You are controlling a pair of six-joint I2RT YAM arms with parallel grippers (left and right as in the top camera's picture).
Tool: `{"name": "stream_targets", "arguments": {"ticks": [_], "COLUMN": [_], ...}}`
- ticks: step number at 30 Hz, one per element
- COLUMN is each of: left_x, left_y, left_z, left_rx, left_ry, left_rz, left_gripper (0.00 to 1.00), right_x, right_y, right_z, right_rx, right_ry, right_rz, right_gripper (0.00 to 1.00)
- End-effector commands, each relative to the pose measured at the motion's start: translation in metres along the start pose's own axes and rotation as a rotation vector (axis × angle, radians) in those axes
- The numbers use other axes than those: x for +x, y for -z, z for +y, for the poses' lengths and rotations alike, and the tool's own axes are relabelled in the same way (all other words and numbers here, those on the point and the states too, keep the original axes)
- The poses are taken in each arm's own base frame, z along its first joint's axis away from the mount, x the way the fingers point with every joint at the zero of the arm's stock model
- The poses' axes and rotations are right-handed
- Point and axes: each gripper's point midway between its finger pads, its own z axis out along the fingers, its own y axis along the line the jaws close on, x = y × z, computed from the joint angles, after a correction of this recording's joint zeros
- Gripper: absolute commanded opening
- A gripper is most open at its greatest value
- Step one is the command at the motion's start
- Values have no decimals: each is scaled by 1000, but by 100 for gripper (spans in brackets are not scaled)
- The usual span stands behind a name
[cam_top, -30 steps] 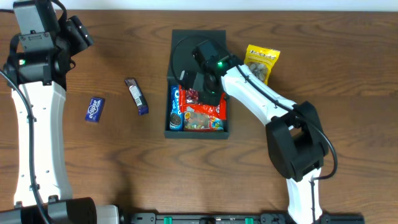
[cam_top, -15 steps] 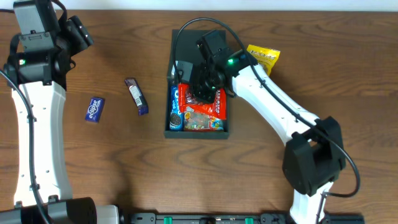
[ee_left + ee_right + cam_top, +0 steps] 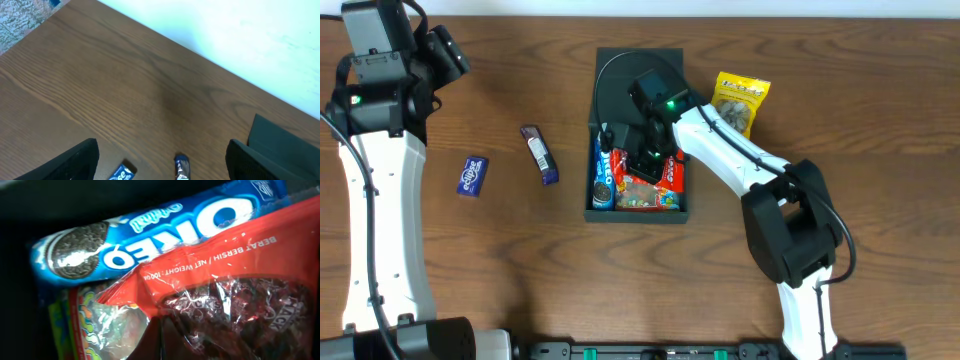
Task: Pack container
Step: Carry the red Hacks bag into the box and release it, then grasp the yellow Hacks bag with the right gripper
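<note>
The dark teal container [image 3: 638, 213] lies open at the table's centre, its flap lid folded back toward the far side. Inside lie a blue Oreo pack [image 3: 602, 172], a red snack packet [image 3: 667, 172] and a colourful candy packet [image 3: 645, 197]. My right gripper [image 3: 642, 150] reaches down into the container. In the right wrist view its fingers [image 3: 165, 330] are together, pinching the edge of the red packet [image 3: 240, 280], beside the Oreo pack [image 3: 150, 230]. My left gripper [image 3: 160, 162] is open and empty, high at the far left.
A yellow snack packet [image 3: 740, 100] lies right of the container. A dark blue bar [image 3: 539, 153] and a small blue packet [image 3: 471, 175] lie on the wood to the left. The left wrist view shows the container's corner [image 3: 280, 137].
My right arm swung out to the right and came back; the gripper stays inside the container and the red packet has shifted slightly right. The left arm has not moved.
</note>
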Motion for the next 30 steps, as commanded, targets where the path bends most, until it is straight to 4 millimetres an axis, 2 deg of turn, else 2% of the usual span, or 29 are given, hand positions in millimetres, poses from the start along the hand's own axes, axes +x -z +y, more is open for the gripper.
{"name": "stream_targets", "arguments": {"ticks": [1, 3, 5, 6, 9, 12, 15, 19, 23, 27, 28, 29, 30], "left_x": [-8, -8, -8, -8, -8, -7, -7, -8, -7, -8, -8, -8, -8], "left_y": [7, 7, 7, 7, 7, 7, 7, 7, 7, 7, 7, 7, 7], "left_z": [-2, -2, -2, -2, -2, -2, -2, -2, -2, -2, -2, -2, -2], "left_rx": [13, 13, 13, 13, 13, 12, 12, 13, 13, 13, 13, 13, 13], "left_ry": [-3, -3, -3, -2, -2, -2, -2, -2, -2, -2, -2, -2, -2], "left_rz": [-21, -21, -21, -22, -22, -20, -19, -21, -20, -21, -21, -21, -21], "left_gripper": [82, 82, 82, 82, 82, 82, 82, 82, 82, 82, 82, 82, 82], "right_x": [15, 11, -2, -16, -41, -57, -58, -34, 9, 59, 73, 79, 84], "right_y": [-5, 1, 14, 31, 70, 113, 154, 181, 199, 205, 197, 189, 173], "right_z": [-13, -10, -5, -2, -1, -14, -44, -92, -136, -173, -182, -187, -191], "right_rx": [81, 82, 87, 95, 140, 236, 346, 467, 578, 664, 661, 651, 636], "right_ry": [-39, -32, -12, 6, 37, 9, -115, -340, -612, -931, -1024, -1077, -1110], "right_rz": [91, 76, 31, -25, -137, -250, -348, -396, -404, -412, -413, -411, -389], "right_gripper": [1, 1, 1, 1, 1, 1, 2, 2, 2, 4, 33, 52, 57]}}
